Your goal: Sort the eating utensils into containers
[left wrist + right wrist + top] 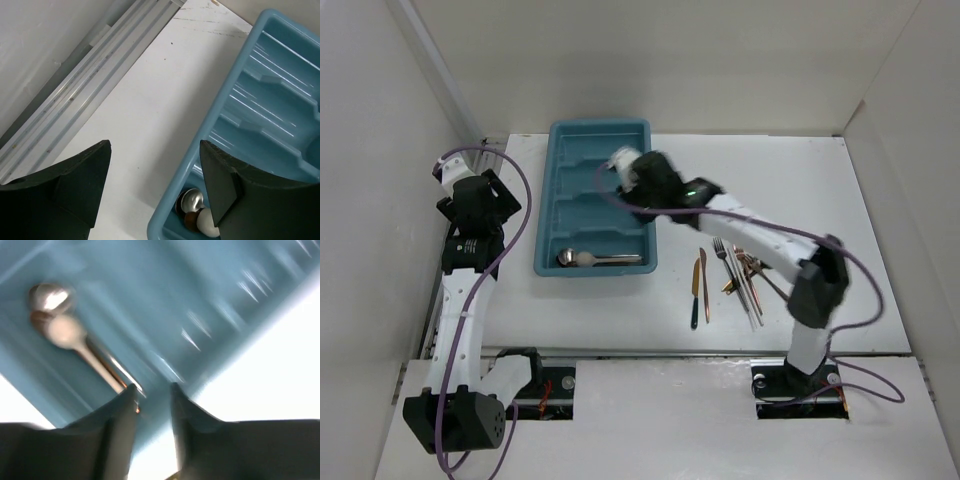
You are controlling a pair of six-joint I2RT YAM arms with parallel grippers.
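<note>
While hovering over tray [552,200], right gripper [150,392] narrowly parted, empty: loose utensils [735,270] rightward, axes near-far, nearer right arm; left gripper [155,150] wide.

The top camera looks steeply down from over the 6 o'clock edge of the white flat table [900,200], seeing all of it from afar. The left wrist camera faces down close beside the teal-blue rectangular plastic cutlery tray [270,75], which fills its 1-to-5-o'clock side. The blurred right wrist camera looks in nearer still. All three share the tray's silver and white spoon bowls [575,258].

White table [770,170], teal tray [595,271], loose utensils [730,275]
</note>
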